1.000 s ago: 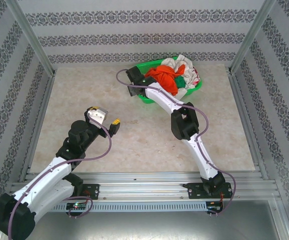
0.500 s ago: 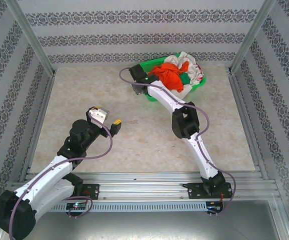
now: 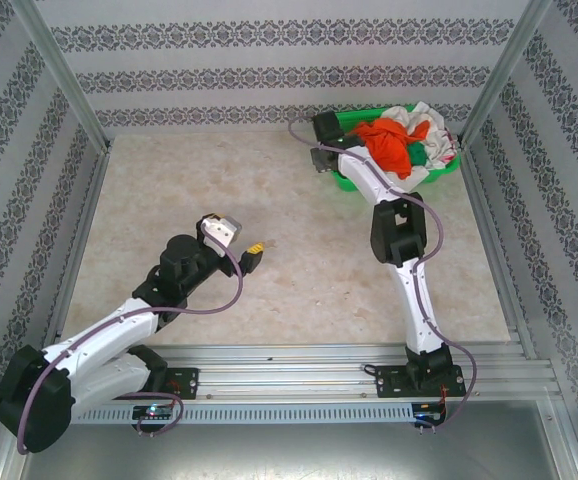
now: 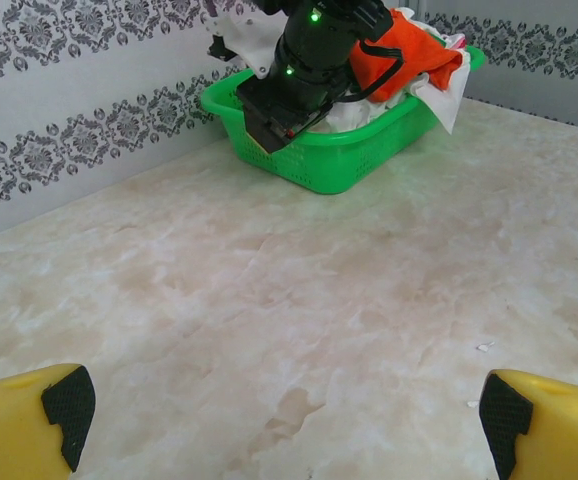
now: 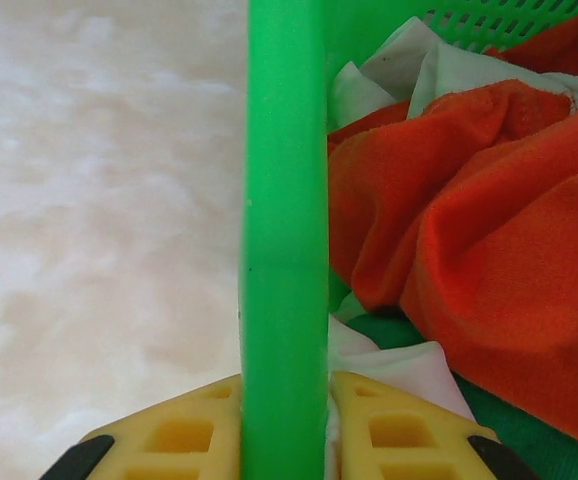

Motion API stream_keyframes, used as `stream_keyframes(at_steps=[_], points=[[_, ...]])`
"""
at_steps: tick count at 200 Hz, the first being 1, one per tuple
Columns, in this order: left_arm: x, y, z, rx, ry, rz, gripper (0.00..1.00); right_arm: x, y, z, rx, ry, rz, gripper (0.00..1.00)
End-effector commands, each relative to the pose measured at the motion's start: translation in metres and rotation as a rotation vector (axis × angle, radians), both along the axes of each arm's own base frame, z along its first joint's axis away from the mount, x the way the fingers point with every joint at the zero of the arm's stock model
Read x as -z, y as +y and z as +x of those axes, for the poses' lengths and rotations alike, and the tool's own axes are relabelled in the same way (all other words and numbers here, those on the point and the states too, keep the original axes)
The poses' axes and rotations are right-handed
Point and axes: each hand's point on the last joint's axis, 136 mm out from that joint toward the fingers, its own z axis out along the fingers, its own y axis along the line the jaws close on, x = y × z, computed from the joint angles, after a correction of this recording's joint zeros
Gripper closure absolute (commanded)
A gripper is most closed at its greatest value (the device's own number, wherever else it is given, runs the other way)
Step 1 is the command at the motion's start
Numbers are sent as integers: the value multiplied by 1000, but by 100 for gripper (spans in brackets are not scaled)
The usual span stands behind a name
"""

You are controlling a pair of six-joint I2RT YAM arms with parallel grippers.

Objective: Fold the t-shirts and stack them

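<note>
At 9 o'clock, a slight creep toward centre for the left gripper [image 3: 253, 251] since a second ago. Fingers spread wide, nothing between them, poised over bare table [image 3: 199, 180]. Waiting, by the look of it.

Further right, the real change: dragged from about 12 o'clock out to 1 o'clock, close to the far right corner, the basket [image 3: 447, 168], with the right gripper [image 3: 329, 168] pinched on its rim [image 5: 284, 200] at the 9 o'clock side. Inside: orange shirt [image 3: 389, 145] heaped on top, white shirt [image 3: 409, 115] toward 12 o'clock, green shirt [image 3: 432, 155] toward 3 o'clock. Likely meaning: clearing the middle of the table as folding room. No shirt out yet, no fold begun, so barely started.

From above, hard to read the grip itself, tucked under the wrist. From the right wrist, plain: one yellow finger outside the rim, one inside, pressed against white cloth, orange folds just beyond. From the left wrist, plain in turn: the wide gap between its own fingertips, and the basket flat on the table at 12 o'clock, white cloth spilling over its 3 o'clock end.
</note>
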Motion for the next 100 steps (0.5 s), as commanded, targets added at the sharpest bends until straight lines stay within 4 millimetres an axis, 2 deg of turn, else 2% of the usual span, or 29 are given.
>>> stream_keyframes(at_steps=[1, 34, 76, 100], points=[[-23, -9, 1, 17, -65, -33, 0, -24, -29, 15, 11, -59, -2, 94], [-22, -10, 1, 23, -66, -29, 0, -20, -53, 30, 30, -72, -17, 94], [-19, -9, -1, 22, -57, -19, 0, -22, -68, 46, 11, -101, -61, 94], [-18, -9, -2, 23, -55, -25, 0, -24, -83, 53, 28, -113, -76, 93]])
